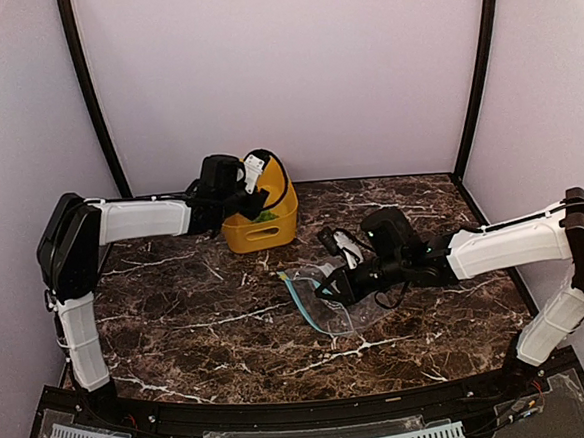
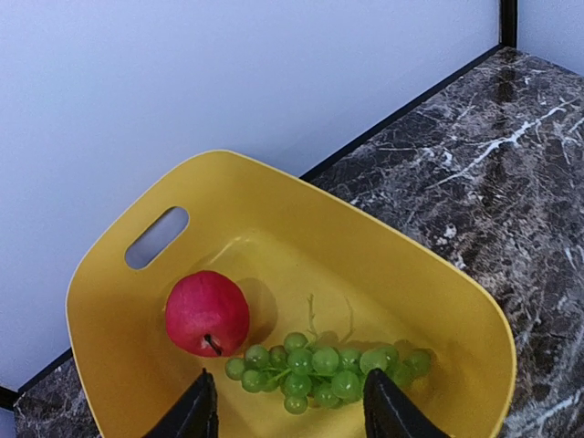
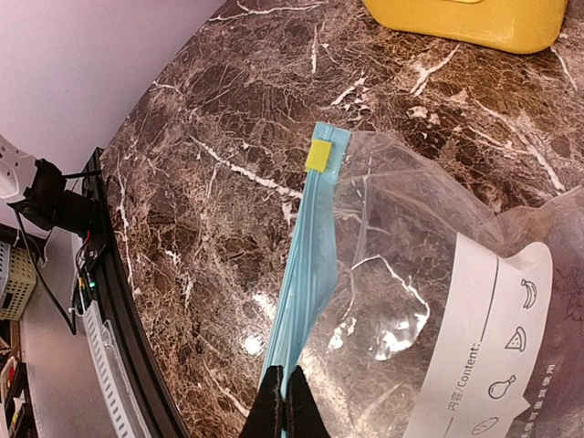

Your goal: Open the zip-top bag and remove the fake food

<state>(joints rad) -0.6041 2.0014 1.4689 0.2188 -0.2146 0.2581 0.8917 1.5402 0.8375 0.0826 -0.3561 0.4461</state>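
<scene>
Upper left of the overhead view, the left gripper (image 2: 290, 408) hangs spread open over the yellow bin (image 1: 265, 236), with the red fruit (image 2: 206, 312) and green grapes (image 2: 324, 365) lying inside. At mid-frame the right gripper (image 3: 285, 403) pinches the zip-top bag (image 3: 401, 265) by its teal strip. I'd hold that firm so the left can reach in.

I log: zip-top bag (image 3: 401, 274), clear, held up over marble table (image 3: 210, 137); teal zip strip (image 3: 306, 265) with yellow slider (image 3: 318, 155); white label (image 3: 484, 338); right gripper (image 3: 285, 406) fingers together, apparently pinching the strip's near end; yellow bin (image 3: 474, 18) beyond.
</scene>
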